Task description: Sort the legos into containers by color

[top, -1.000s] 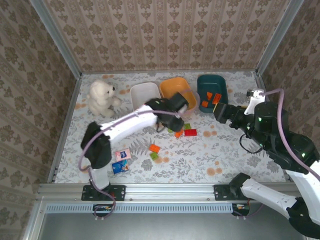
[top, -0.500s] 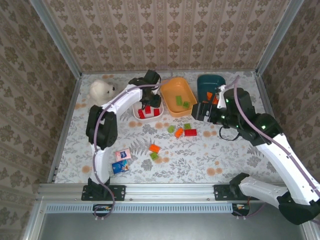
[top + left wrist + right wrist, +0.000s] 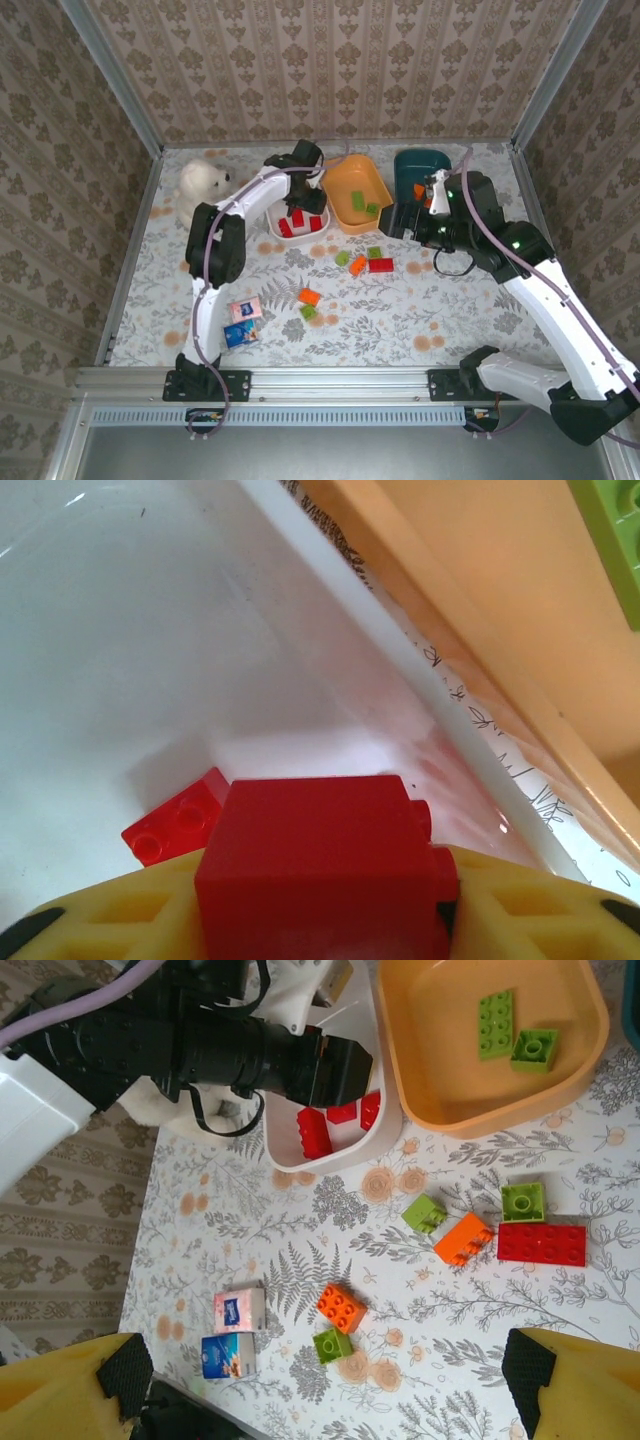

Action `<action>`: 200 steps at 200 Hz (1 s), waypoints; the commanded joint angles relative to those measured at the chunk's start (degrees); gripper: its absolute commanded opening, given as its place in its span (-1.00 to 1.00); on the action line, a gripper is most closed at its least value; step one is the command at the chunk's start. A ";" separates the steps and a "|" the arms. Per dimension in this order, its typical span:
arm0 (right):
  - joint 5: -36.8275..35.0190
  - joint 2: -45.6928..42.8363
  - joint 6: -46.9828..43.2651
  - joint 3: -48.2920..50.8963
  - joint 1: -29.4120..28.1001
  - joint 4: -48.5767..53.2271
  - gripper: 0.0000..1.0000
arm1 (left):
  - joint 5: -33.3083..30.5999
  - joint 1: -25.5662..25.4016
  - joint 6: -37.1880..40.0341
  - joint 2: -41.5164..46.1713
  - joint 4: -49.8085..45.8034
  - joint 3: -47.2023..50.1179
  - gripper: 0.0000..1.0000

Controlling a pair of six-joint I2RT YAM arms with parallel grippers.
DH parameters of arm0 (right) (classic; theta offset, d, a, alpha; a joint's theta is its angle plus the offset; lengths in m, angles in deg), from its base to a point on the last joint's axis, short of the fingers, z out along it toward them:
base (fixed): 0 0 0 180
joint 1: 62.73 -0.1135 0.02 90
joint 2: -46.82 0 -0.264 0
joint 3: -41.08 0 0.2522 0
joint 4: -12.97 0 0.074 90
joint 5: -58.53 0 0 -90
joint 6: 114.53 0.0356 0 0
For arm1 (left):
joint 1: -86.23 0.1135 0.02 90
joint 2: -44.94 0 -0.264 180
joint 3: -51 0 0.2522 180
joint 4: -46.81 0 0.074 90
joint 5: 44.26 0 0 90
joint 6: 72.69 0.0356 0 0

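Note:
My left gripper (image 3: 300, 205) hangs low inside the white container (image 3: 272, 228), its yellow fingers against both sides of a red lego (image 3: 320, 850). Another red lego (image 3: 175, 820) lies on the bin floor beneath it. The orange container (image 3: 340, 195) holds two green legos (image 3: 496, 1023). The teal container (image 3: 410, 165) holds an orange lego (image 3: 420, 189). Loose on the table are a red lego (image 3: 541, 1243), two orange ones (image 3: 463, 1238) (image 3: 341, 1308) and three green ones (image 3: 424, 1213) (image 3: 522, 1201) (image 3: 332, 1344). My right gripper (image 3: 320, 1400) is open, high above them.
A white plush bear (image 3: 203, 185) sits at the back left beside the white bin. Two small printed boxes, pink (image 3: 240, 1310) and blue (image 3: 228, 1355), lie at the near left. Patterned walls close in the table on three sides.
The left arm has swung from the table's middle to the white bin and lowered the red lego into it. The right arm has moved left, from the right side towards the loose legos.

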 commanded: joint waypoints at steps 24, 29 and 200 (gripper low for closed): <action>1.53 4.34 -3.85 0.02 -0.46 0.52 0.86 | 0.87 0.33 -0.49 1.29 -0.69 0.38 0.34; 1.06 5.18 -4.84 -0.30 -0.96 1.11 0.85 | 0.83 0.33 -0.69 1.93 -0.76 0.31 0.37; -6.35 48.66 -8.65 -9.69 -35.03 4.65 0.80 | -4.64 10.44 -32.09 78.32 -4.05 54.24 0.61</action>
